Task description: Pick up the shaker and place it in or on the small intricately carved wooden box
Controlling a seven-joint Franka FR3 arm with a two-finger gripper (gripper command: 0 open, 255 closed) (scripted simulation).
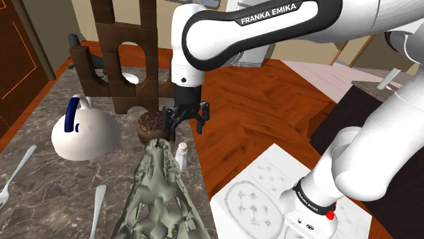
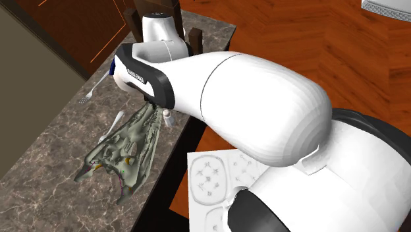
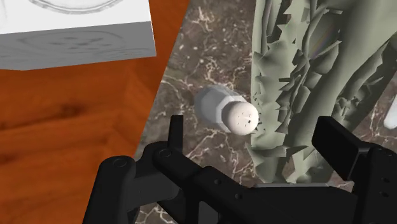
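Overhead, the white Franka arm (image 1: pixel 258 27) (image 2: pixel 263 105) with dark joints reaches out from its stand, a white box with embossed flower-like patterns (image 1: pixel 258 197) (image 2: pixel 211 178) (image 3: pixel 76 38), which sits on a reddish-brown wooden floor (image 1: pixel 272 122) (image 2: pixel 296 39) (image 3: pixel 63 114). Beside the stand runs a grey-brown veined marble counter (image 1: pixel 41 183) (image 2: pixel 46 171) (image 3: pixel 210 57). On it lies a long, jagged, crumpled grey-green object (image 1: pixel 160 197) (image 2: pixel 128 151) (image 3: pixel 305 63), narrowing to a point toward the arm's hand. At the counter's far end in the shoulder view stands a dark brown wooden rack with rounded cut-outs (image 1: pixel 126 61), and nearer, toward that view's left, a white domed teapot with a blue handle (image 1: pixel 85 132). A small round dark brown box with a carved top (image 1: pixel 151 125) sits in front of the rack, just beside the tip of the grey-green object. The black jaws hang above the counter's edge, just to the shoulder view's right of the carved box, and they are spread apart with nothing between their pads. Below them stands the small white shaker with a perforated cap (image 1: pixel 182 155) (image 2: pixel 168 116) (image 3: pixel 229 114), upright on the counter near its edge, just beside the grey-green object and near the carved box; in the wrist view it lies between the two fingers, untouched. A pale fork (image 1: pixel 13 180) and a pale spoon (image 1: pixel 98 210) lie on the counter at the shoulder view's lower left.
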